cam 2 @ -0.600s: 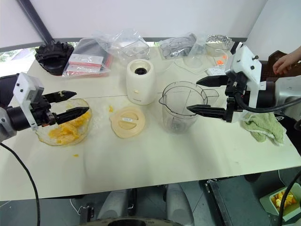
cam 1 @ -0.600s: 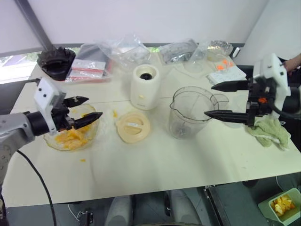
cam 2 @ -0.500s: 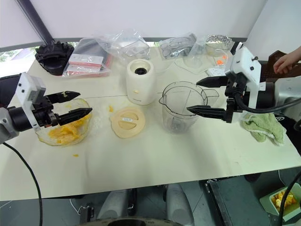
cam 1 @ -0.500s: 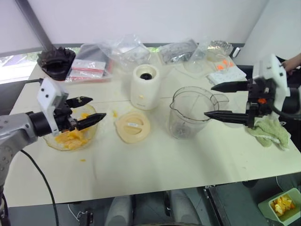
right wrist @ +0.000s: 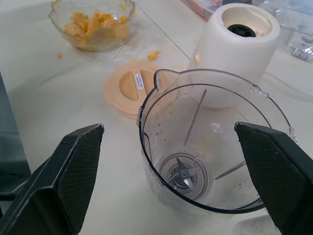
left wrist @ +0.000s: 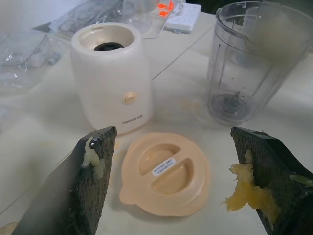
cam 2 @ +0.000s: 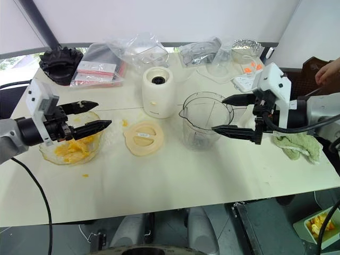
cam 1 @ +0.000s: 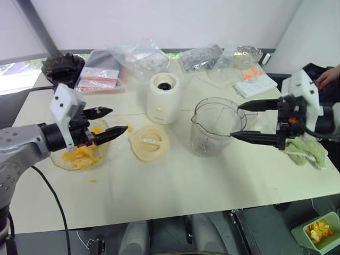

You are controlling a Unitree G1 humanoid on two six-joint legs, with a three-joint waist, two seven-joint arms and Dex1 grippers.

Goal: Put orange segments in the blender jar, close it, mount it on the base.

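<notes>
nothing is loaded yet: the blender jar (cam 1: 215, 126) stands empty, orange segments (cam 1: 78, 154) sit in the glass bowl (cam 1: 101, 150), the lid (cam 1: 150, 142) and base (cam 1: 163, 98) wait untouched, and the left gripper (cam 1: 105, 121) and right gripper (cam 1: 246, 120) both stand apart, empty.

Lid: flat cream round lid (cam 1: 150, 142), on the table (cam 1: 175, 186)
Cloth: green towel (cam 1: 308, 151), crumpled at the table's right edge
Bowl: shallow glass bowl (cam 2: 91, 153)
</notes>
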